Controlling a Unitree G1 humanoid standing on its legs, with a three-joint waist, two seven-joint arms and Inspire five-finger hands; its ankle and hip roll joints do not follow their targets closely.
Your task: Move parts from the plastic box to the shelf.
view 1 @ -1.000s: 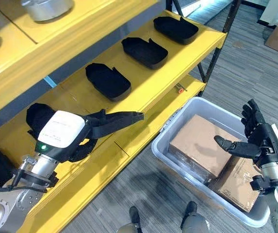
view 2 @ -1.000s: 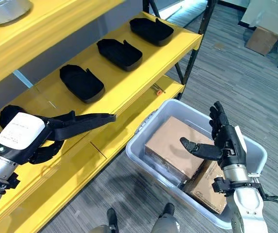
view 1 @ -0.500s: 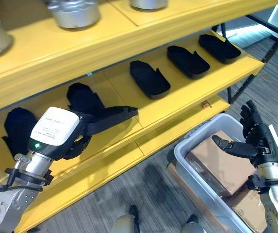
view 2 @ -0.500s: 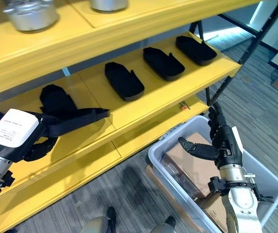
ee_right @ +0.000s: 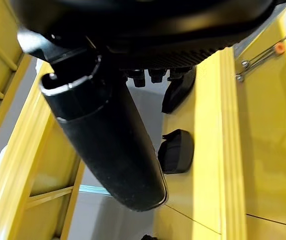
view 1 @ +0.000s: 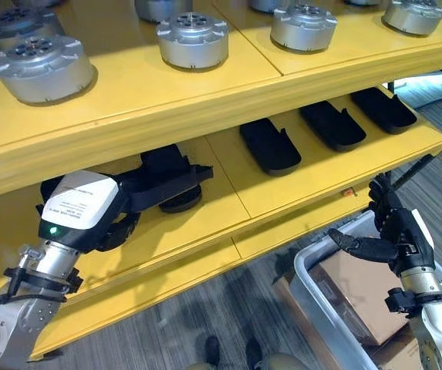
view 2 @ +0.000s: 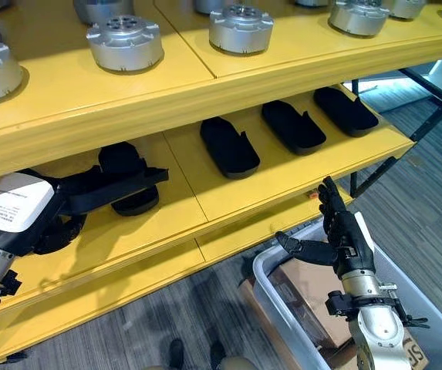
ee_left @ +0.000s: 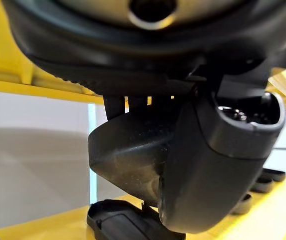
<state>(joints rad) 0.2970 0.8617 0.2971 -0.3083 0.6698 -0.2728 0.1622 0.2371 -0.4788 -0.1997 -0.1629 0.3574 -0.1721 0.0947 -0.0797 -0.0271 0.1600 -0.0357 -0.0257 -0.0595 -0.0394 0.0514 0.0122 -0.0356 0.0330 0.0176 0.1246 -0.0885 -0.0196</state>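
Down at the lower right of the left eye view, the translucent grey plastic box stood on the floor and held a brown cardboard carton, lying flat. The right hand hung above the box's near corner with its fingers straight and spread and its thumb stuck out sideways, holding nothing. The left hand reached into the middle level of the yellow metal shelf, clasping a long black moulded plastic part. That part's long axis ran from the hand toward the robot's right, and its far end lay over another black part resting on the board. In the right eye view, three more black tray-shaped parts lay in a row on the same level, well apart from one another, each with its long axis running from the shelf's front toward its back. On the upper level stood round silver metal housings, upright, also in a row. In the left wrist view, the left hand's thumb and fingers were curled round the dark part, with another black part on the yellow board beyond. In the right wrist view, the straight thumb stood out before yellow shelf edges, and two black parts showed past it.
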